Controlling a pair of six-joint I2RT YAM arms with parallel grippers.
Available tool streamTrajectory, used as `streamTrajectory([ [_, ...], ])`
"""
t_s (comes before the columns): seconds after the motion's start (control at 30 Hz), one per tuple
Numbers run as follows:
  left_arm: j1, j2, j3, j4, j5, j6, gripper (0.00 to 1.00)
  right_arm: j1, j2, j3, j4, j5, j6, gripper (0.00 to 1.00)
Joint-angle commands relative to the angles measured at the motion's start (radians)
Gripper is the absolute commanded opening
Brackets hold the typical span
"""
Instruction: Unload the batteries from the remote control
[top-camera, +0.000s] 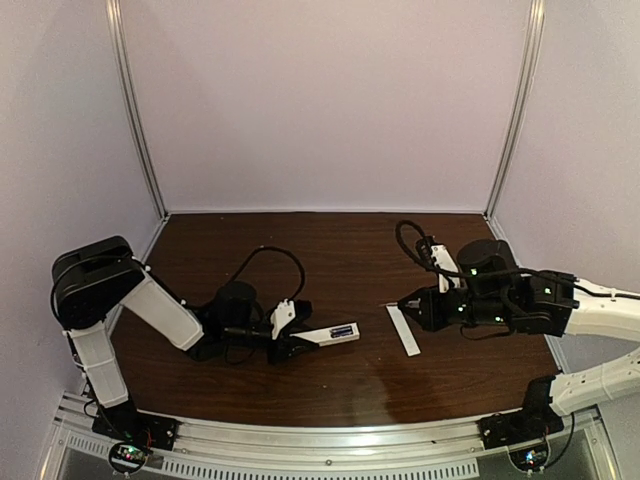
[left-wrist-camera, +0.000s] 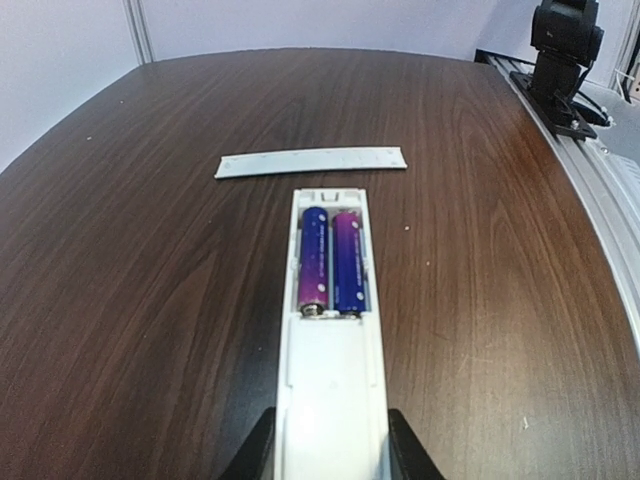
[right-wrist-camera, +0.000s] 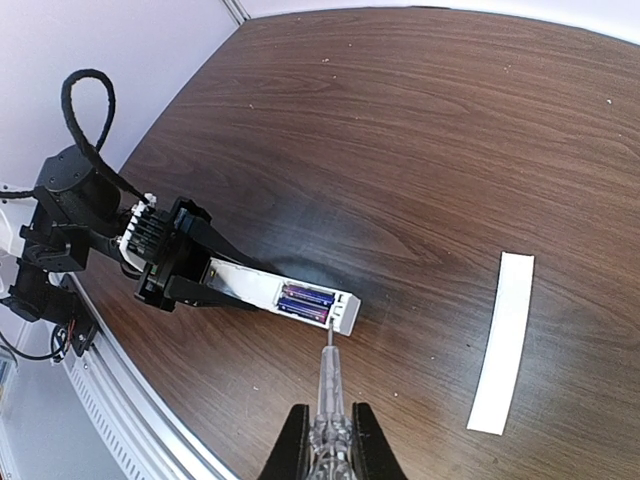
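Observation:
The white remote control (top-camera: 335, 334) lies bay-up, held at one end by my shut left gripper (left-wrist-camera: 330, 462). Two blue-purple batteries (left-wrist-camera: 332, 262) sit side by side in its open bay; they also show in the right wrist view (right-wrist-camera: 306, 300). My right gripper (right-wrist-camera: 327, 447) is shut on the clear-handled screwdriver (right-wrist-camera: 329, 395). In that view its metal tip lines up with the remote's (right-wrist-camera: 240, 284) near edge by the bay. The left wrist view shows no screwdriver at the bay, so the tip hangs apart from it.
The flat white cover strip (top-camera: 403, 330) lies on the brown table right of the remote; it also shows in the wrist views (left-wrist-camera: 312, 162) (right-wrist-camera: 502, 345). The metal rail (top-camera: 300, 440) runs along the near edge. Walls close the table's back and sides.

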Motion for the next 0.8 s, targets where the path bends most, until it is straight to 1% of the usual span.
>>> streamTrajectory([
  [0.0,-0.028,-0.050,-0.055,0.090,-0.069,0.092,0.00,-0.004,-0.016,-0.019,0.020,0.000,0.008,0.00],
  [0.1,-0.070,-0.060,-0.055,0.050,-0.191,0.162,0.00,-0.003,-0.006,-0.021,0.035,-0.038,0.009,0.00],
  [0.2,-0.108,-0.054,-0.076,0.091,-0.281,0.200,0.00,-0.003,0.019,-0.019,0.048,-0.051,0.010,0.00],
  [0.3,-0.120,-0.052,-0.090,0.115,-0.288,0.219,0.00,-0.003,0.047,-0.014,0.056,-0.062,0.010,0.00],
  [0.47,-0.143,-0.061,-0.098,0.112,-0.320,0.259,0.00,-0.002,0.080,-0.017,0.079,-0.093,0.012,0.00],
  [0.53,-0.152,-0.063,-0.108,0.131,-0.347,0.265,0.00,-0.002,0.093,-0.026,0.092,-0.082,0.023,0.00],
  [0.77,-0.155,-0.059,-0.114,0.133,-0.373,0.282,0.00,0.024,0.147,-0.049,0.170,-0.054,0.080,0.00],
])
